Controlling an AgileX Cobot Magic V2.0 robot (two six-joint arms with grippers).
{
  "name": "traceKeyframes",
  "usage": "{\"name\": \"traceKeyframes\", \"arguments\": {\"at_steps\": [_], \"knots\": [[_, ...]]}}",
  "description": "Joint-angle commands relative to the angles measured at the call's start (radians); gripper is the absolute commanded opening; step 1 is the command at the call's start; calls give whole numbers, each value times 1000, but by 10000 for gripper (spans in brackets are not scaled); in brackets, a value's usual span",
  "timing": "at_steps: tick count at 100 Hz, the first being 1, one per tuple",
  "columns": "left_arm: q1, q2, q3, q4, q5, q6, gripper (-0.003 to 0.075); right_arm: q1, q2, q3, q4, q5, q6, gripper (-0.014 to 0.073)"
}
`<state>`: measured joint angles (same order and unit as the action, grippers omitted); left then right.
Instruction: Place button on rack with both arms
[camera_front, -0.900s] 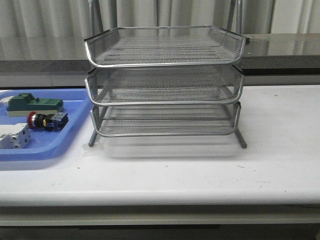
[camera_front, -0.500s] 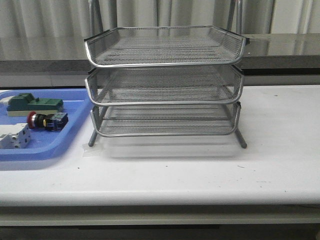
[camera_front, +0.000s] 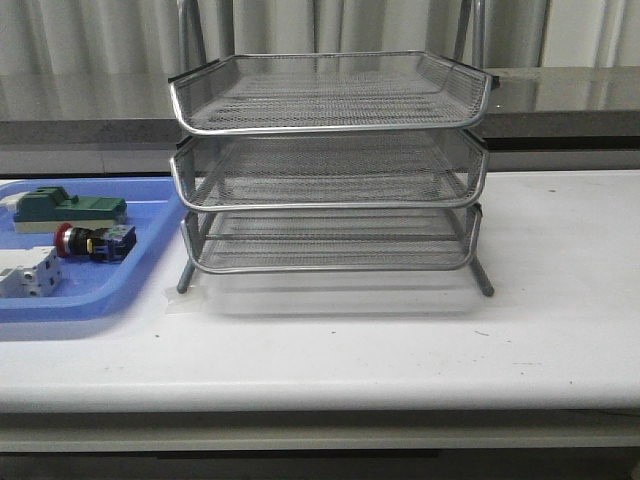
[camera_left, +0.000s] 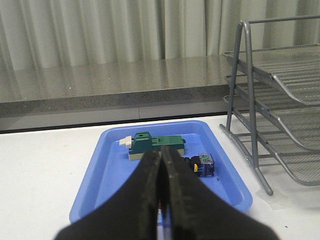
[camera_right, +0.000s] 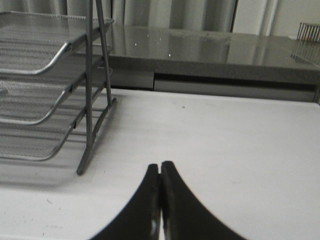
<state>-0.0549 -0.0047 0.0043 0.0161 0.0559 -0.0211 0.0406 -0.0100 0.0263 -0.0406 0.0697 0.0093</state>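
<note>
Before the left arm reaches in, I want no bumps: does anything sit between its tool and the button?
Nothing visible does. In the left wrist view the shut left tool hangs over the blue tray with the button just beyond it. The green block lies farther back, off that line.

even, soft overhead light; glare on the counter (camera_right: 210, 50), faint shadow under the rack (camera_front: 330, 160).

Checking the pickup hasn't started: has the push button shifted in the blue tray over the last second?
No. The push button lies in the same spot in the blue tray, below the green block and left of the rack.
</note>
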Motion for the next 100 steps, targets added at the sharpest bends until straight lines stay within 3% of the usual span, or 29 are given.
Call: {"name": "traceKeyframes", "arguments": {"at_steps": [1,24,54,76,100], "knots": [[-9,-32,32,0,-81,-7,-20,-5,-17,1,-8,-148,-1,-57],[-9,-32,32,0,-81,-7,-20,-5,21,-95,-8,-70,-1,-57],[-9,-32,32,0,-81,-7,-20,-5,309,-413,28,273,-1,-57],[-9,-32,32,0,-81,-7,-20,-5,598,-641,156,419,-1,-57],[-9,-32,32,0,-81,-7,-20,-5,800,-700,403,402,-1,-57]]}}
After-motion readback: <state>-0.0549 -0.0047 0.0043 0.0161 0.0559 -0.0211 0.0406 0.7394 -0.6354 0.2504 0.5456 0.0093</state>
